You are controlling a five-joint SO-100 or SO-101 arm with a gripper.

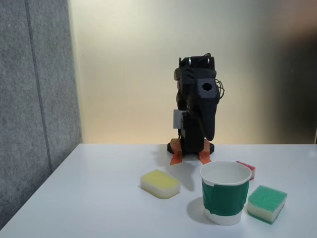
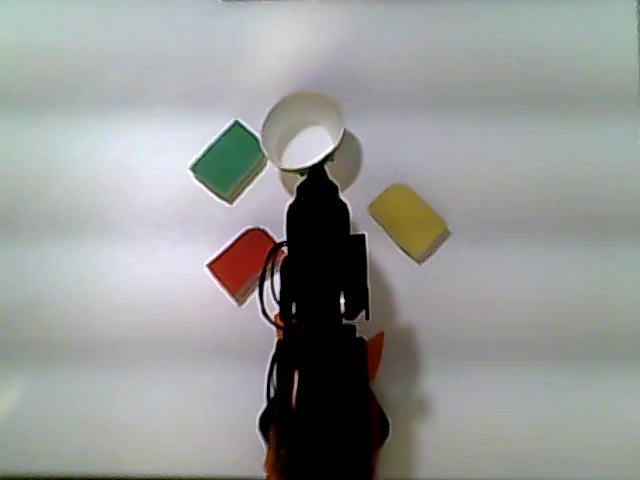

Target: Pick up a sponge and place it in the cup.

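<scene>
Sponge: the small rectangular red-topped sponge with a white underlayer (image 2: 242, 263) lies flat on the white surface (image 1: 99, 198); in the fixed view only its corner (image 1: 246, 168) shows, behind and to the right of the cup, close beside it.
Cup: the white paper cup with a broad dark green band and rolled rim (image 1: 225, 191) stands upright and appears empty; in the other view its open mouth (image 2: 290, 120) lies just ahead of the arm's tip.
Neighbours: a yellow-topped rounded sponge (image 1: 160, 183) sits left of the cup in the fixed view, and a green-topped sponge with a pale base (image 1: 267, 203) sits to its right, near the front edge.
Arm: the black arm (image 1: 198, 109) is folded upright over its base, well above every object.
Tool: the tool (image 2: 318, 180) appears as a dark silhouette in the other view; whether it is spread or pressed together cannot be told, and it seems to hold nothing and touch nothing.
Risk, wrong object: three sponges ring the cup, so a reach aimed slightly off would likely close on the yellow or green one.
Risk, cup upset: the red sponge lies near the cup, so a descending tool could clip the rim and tip the light paper cup.
Risk, release: a sponge let go off-centre could catch on the rim and fall outside.
</scene>
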